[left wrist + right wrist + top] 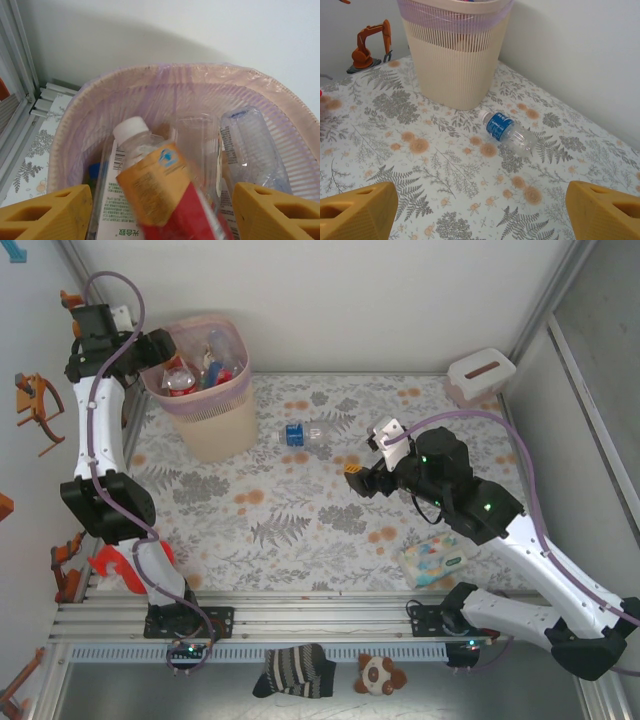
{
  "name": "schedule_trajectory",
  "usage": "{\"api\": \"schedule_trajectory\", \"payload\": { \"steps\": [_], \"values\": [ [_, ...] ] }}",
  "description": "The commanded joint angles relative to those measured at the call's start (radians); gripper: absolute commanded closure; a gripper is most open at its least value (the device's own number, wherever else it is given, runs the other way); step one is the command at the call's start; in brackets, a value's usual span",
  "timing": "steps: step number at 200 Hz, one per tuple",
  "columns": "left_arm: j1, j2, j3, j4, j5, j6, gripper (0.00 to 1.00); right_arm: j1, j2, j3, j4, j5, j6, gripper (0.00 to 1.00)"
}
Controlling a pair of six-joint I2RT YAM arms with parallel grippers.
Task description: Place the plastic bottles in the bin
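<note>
The beige bin [215, 430] with its pink liner stands at the far left and holds several plastic bottles [195, 372]. My left gripper [160, 348] hangs over its rim. In the left wrist view the gripper [162, 217] is open. A blurred bottle with an orange-and-red label [160, 192] lies between the fingers, clear of both, above the other bottles [250, 145] inside the bin [95, 105]. One clear bottle with a blue label [305, 433] lies on the table right of the bin. My right gripper [368, 460] hovers open, short of that bottle [507, 131], with nothing between its fingers [355, 215].
A white tissue box [480, 375] sits in the far right corner. A pastel wipes pack [435, 560] lies near the right arm's base. Orange robot-arm pictures are on the wall left of the bin [452, 60]. A striped sock [295, 670] and a plush toy [378, 673] lie below the rail.
</note>
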Motion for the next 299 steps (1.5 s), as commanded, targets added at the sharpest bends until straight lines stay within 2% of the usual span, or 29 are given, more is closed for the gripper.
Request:
{"api": "schedule_trajectory", "payload": {
  "steps": [1, 53, 94, 158, 203, 248, 299],
  "values": [
    [0.004, -0.040, 0.017, -0.049, 0.007, -0.023, 0.28, 0.002, -0.007, 0.019, 0.008, 0.002, -0.007, 0.14],
    [-0.021, -0.082, 0.028, -0.028, 0.088, 0.010, 0.33, 0.003, -0.008, 0.017, 0.011, -0.003, -0.005, 0.14],
    [-0.106, -0.120, 0.019, 0.044, 0.171, 0.114, 0.33, 0.003, -0.011, 0.019, 0.011, -0.007, -0.004, 0.14],
    [-0.282, -0.120, 0.006, 0.083, 0.261, 0.403, 0.33, 0.003, -0.035, 0.016, 0.004, -0.003, 0.002, 0.14],
    [-0.413, -0.095, -0.052, 0.062, 0.287, 0.666, 0.29, 0.003, -0.044, 0.011, -0.001, 0.000, 0.009, 0.15],
    [-0.466, -0.048, -0.095, 0.057, 0.313, 0.818, 0.29, 0.003, -0.059, 0.001, -0.009, 0.017, 0.005, 0.15],
    [-0.534, -0.018, -0.190, 0.065, 0.269, 1.040, 0.28, 0.003, -0.063, 0.000, -0.020, 0.029, -0.004, 0.15]
  ]
}}
